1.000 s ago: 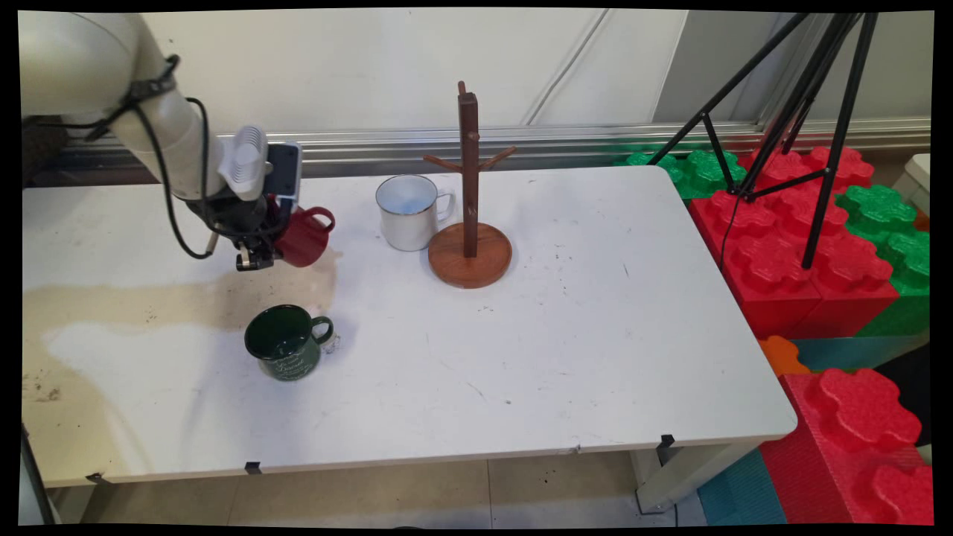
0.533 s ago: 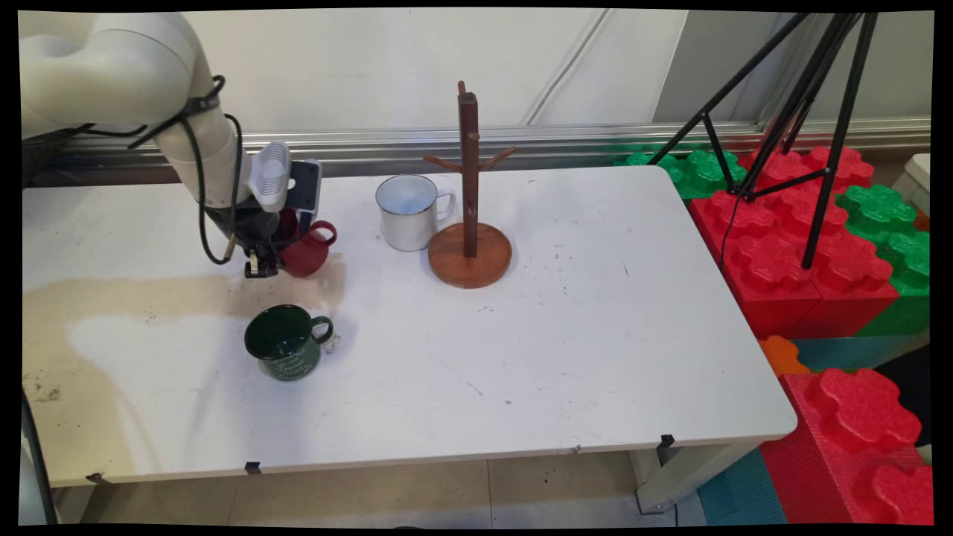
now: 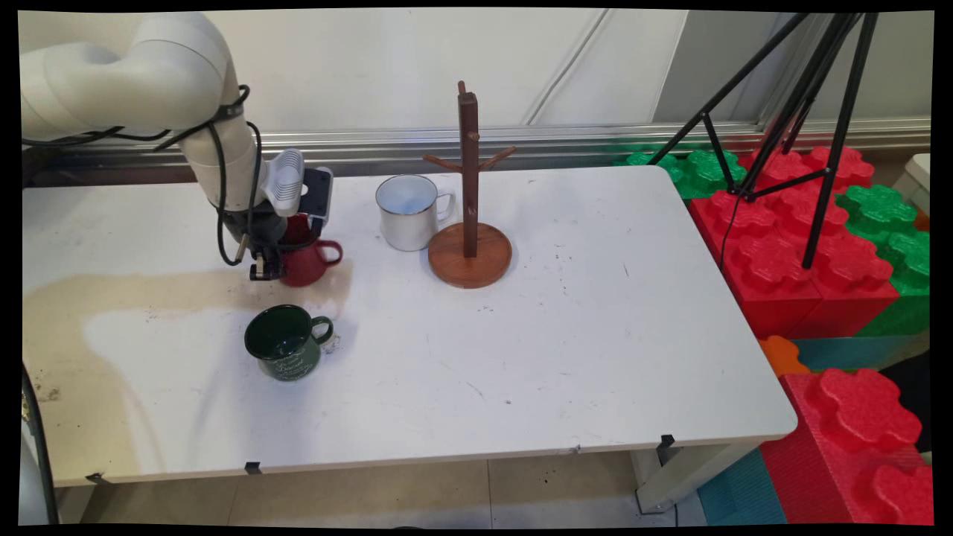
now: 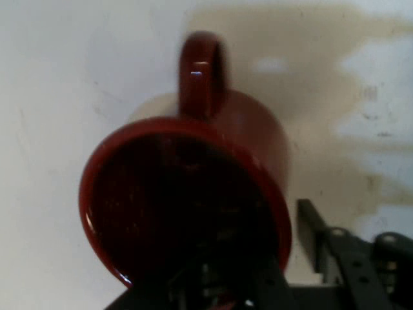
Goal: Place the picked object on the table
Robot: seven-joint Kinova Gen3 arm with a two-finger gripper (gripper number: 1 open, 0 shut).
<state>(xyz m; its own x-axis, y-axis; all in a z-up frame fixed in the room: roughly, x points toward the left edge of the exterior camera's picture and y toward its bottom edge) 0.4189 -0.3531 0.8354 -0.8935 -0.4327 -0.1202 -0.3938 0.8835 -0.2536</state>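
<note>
Jaws (image 3: 277,262) clamped on the rim of the red mug (image 3: 307,257), left of frame centre, mug sitting at or just off the white worktop (image 3: 566,327), handle pointing right. Green mug (image 3: 285,343) below it; white mug (image 3: 408,211) and wooden mug tree (image 3: 469,208) to the right.

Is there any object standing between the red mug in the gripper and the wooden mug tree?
Yes. The white mug stands between the red mug, held in the gripper, and the wooden mug tree, right beside its base.
</note>
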